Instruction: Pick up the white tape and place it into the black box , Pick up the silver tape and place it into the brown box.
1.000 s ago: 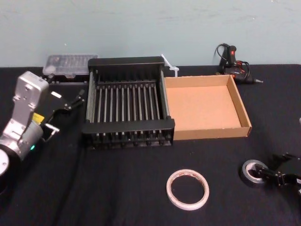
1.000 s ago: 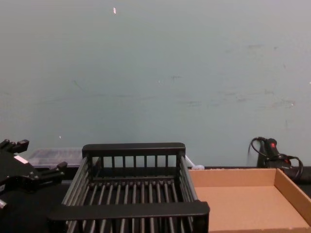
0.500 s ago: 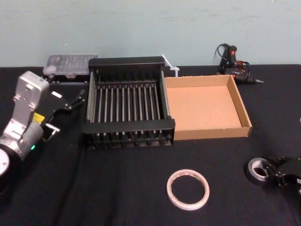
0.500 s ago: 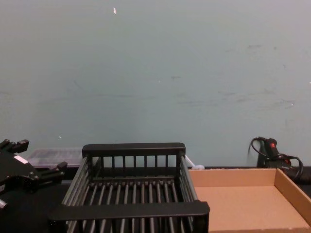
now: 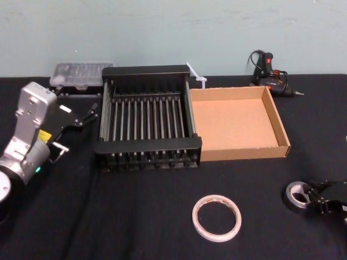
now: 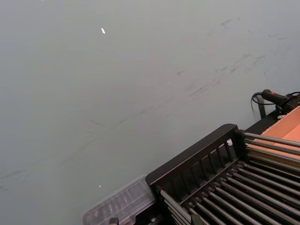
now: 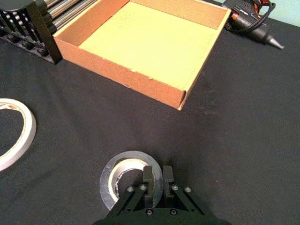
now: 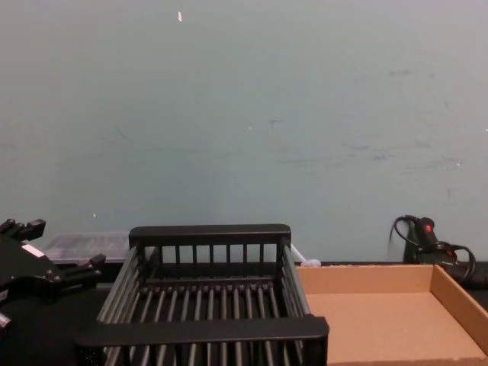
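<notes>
right gripper low at front right of table, jaws narrow, pinching wall of silver tape | silver tape flat on table, slightly further right than a second ago | white tape front centre, unmoved | black box and brown box empty | left gripper beside black box, jaws apart, unchanged

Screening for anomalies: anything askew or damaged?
Nothing stands out: white tape and silver tape lie flat, black box and brown box sit square, empty. Right gripper pinches the silver tape; left gripper hangs beside the black box.
</notes>
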`<state>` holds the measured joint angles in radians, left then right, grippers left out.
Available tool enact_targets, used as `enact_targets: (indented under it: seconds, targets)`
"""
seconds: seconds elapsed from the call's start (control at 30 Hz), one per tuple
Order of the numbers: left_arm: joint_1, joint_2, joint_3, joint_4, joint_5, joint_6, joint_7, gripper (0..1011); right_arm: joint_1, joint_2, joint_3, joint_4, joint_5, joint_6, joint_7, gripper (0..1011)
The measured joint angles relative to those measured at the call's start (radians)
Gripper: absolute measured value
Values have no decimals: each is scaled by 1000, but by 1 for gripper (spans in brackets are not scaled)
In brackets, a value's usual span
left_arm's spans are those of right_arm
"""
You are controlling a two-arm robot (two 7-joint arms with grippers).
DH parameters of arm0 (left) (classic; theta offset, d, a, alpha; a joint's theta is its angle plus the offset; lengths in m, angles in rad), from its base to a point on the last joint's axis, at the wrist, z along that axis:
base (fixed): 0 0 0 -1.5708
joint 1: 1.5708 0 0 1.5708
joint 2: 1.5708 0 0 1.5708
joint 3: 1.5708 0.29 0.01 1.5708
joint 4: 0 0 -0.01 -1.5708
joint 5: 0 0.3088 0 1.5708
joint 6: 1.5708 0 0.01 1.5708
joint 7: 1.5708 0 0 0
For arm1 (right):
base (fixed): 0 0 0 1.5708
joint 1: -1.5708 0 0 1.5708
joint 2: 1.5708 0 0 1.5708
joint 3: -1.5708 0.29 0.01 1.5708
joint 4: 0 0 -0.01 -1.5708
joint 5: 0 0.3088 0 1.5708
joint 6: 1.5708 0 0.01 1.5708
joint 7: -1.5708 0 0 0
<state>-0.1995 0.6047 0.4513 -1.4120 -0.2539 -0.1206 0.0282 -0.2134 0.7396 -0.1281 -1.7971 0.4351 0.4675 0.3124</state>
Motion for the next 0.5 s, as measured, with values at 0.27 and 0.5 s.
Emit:
enact_targets:
  seconds: [0.27, 0.5]
  targets:
    - [0, 0, 0, 0, 0, 0, 0, 1002, -6, -3, 12, -10, -1, -18, 8, 135]
    - [0, 0, 0, 0, 0, 0, 0, 1001, -2, -14, 31, -31, 13, -33, 12, 135]
